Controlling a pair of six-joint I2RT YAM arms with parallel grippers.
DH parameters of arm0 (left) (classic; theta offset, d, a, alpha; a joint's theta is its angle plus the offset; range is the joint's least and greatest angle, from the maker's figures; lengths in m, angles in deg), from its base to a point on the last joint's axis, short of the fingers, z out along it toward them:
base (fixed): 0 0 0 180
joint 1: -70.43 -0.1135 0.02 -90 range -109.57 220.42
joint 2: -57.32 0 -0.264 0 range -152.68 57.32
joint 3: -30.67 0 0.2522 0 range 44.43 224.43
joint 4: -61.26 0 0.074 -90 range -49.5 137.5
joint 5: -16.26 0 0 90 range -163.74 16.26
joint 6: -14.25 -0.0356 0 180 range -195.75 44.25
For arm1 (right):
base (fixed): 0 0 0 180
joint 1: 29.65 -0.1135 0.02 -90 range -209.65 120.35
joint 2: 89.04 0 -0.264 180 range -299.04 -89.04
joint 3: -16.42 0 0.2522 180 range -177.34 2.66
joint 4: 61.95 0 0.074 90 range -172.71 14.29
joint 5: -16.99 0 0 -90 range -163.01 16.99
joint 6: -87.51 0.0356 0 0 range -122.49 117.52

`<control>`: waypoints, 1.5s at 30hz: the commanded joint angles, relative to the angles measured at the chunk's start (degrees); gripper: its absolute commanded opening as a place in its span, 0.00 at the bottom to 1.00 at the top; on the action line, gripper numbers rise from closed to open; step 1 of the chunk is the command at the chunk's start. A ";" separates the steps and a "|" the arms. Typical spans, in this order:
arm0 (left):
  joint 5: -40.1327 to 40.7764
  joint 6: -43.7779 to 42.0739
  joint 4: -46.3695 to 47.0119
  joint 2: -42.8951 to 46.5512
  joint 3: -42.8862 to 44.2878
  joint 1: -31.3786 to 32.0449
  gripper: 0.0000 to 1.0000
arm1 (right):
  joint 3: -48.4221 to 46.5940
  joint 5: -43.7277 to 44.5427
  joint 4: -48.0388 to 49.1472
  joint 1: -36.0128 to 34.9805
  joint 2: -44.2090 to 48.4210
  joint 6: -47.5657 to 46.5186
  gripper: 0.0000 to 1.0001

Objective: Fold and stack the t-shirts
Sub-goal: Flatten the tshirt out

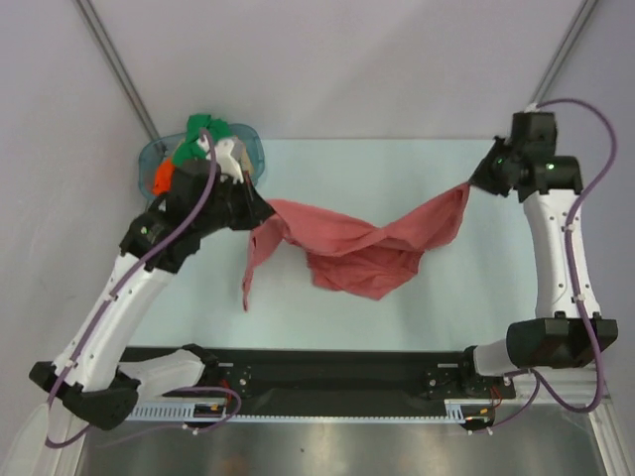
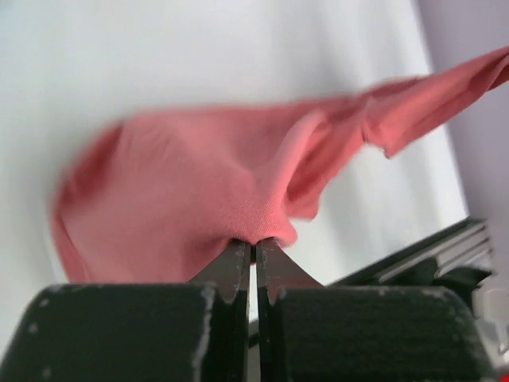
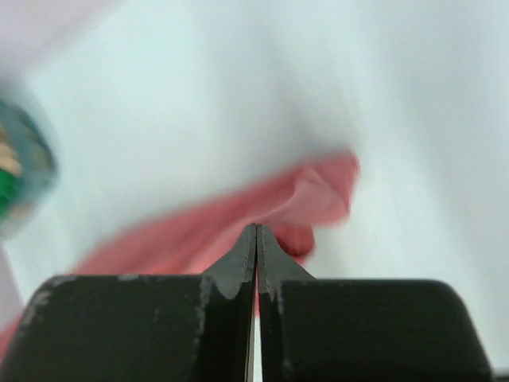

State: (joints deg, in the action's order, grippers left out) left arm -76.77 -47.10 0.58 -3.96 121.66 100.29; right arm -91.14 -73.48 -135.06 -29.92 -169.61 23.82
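Observation:
A salmon-red t-shirt (image 1: 357, 248) hangs stretched between my two grippers above the table, sagging in the middle. My left gripper (image 1: 264, 210) is shut on its left edge; in the left wrist view the cloth (image 2: 199, 199) bunches at the closed tips (image 2: 254, 243). My right gripper (image 1: 474, 184) is shut on its right corner; the cloth (image 3: 318, 195) shows blurred past the closed tips (image 3: 256, 231). Green (image 1: 203, 129), orange (image 1: 164, 178) and beige (image 1: 230, 151) shirts lie bunched in the tub behind my left arm.
A clear blue-tinted plastic tub (image 1: 256, 147) stands at the back left, partly hidden by my left arm. The pale table (image 1: 456, 297) runs to a black rail (image 1: 337, 367) at the near edge. Grey walls stand behind.

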 commanded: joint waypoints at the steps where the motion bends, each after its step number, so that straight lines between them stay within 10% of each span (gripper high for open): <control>1: 2.93 -2.71 -3.97 -7.94 16.39 -0.33 0.00 | -11.11 -5.14 3.10 5.27 -3.52 -0.12 0.00; 7: 5.05 -5.09 -4.68 -22.81 41.72 -6.20 0.00 | -31.16 -12.87 11.60 12.66 -14.32 4.36 0.00; 14: -12.24 4.65 6.81 -44.27 70.41 -17.73 0.00 | -47.96 -24.29 28.92 18.73 -24.35 18.77 0.00; 19: -23.41 15.65 27.20 -41.83 60.43 -19.23 0.00 | -48.59 -27.12 39.91 20.22 -22.35 24.93 0.00; 29: -27.47 16.26 26.17 -21.21 39.24 -19.23 0.00 | -34.79 -27.13 35.97 22.86 0.49 16.24 0.00; 45: -26.16 23.56 22.48 3.62 13.75 -19.23 0.00 | -45.16 -6.39 27.01 13.99 11.06 4.28 0.00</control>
State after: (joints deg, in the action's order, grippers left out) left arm -105.20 -25.62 24.21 0.66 140.35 81.08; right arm -138.09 -86.64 -104.99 -14.69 -154.77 32.06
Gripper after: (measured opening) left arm 0.017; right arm 0.010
